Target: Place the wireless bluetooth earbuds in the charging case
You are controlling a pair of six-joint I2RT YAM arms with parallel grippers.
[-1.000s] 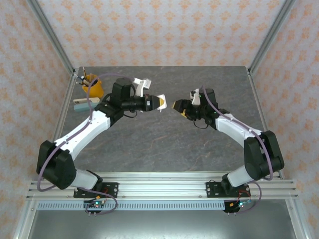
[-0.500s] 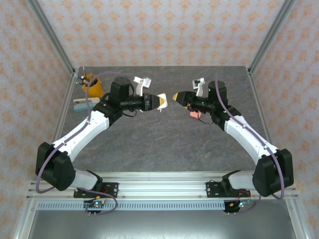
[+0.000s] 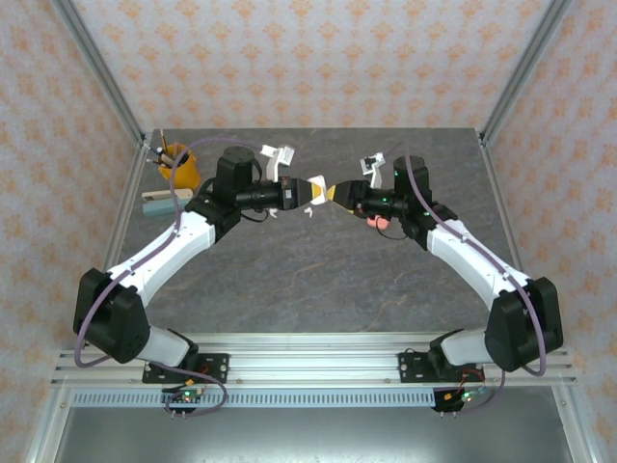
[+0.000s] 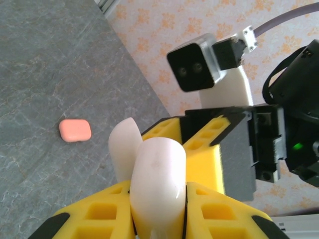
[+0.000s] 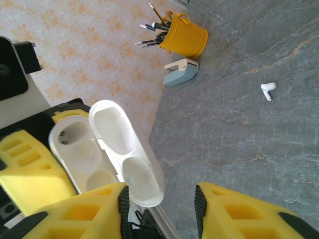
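So the left gripper [image 3: 313,191] is pressed tight on the body of the white charging case [image 5: 99,149], holding it up over the table [image 3: 318,280] a bit toward 12 o'clock of centre, lid flipped open and both sockets bare. The right gripper [image 3: 337,196] is nose to nose with it. Its jaws are spread and pinching nothing, and the rim of the lid just dips between them. One white earbud [image 5: 268,91] is lying on the table, out at 2 o'clock in the right wrist view, well apart from the case and at roughly 5 o'clock of the yellow pen pot [image 5: 185,37]. A salmon case [image 4: 75,130] sits shut on the table at about 4 o'clock of the right gripper. My read is that the right side is going in for a grab or steady on the case, not an insert, since no bud is in either gripper. If so, take the lid rim squarely and close slowly so the hinge doesn't snap shut. Don't let the left side let go until the second grip is solid. Leave the sockets facing a way a bud can drop in.
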